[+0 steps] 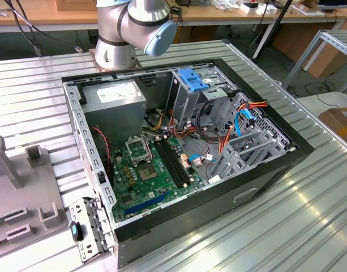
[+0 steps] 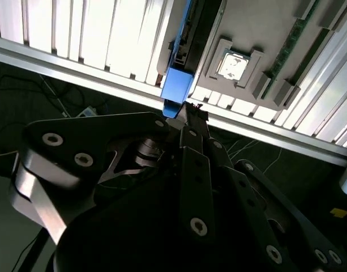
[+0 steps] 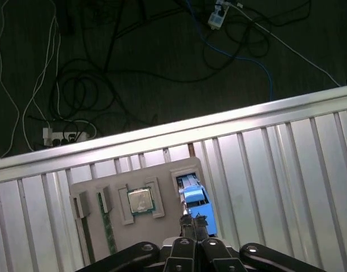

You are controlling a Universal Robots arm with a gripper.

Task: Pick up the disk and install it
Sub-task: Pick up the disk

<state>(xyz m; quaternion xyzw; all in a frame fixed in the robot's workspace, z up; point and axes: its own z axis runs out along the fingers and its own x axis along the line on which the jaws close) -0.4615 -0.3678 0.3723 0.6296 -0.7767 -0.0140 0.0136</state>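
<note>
Ribbed metal table [image 3: 286, 164], disk [image 3: 193, 195] in grey tray [image 3: 156, 175]

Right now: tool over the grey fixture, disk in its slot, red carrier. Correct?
Not red: the carrier framing the disk is blue, clear in the first wrist view. The rest stands: the tool is over the grey fixture and the disk sits in its slot.
</note>
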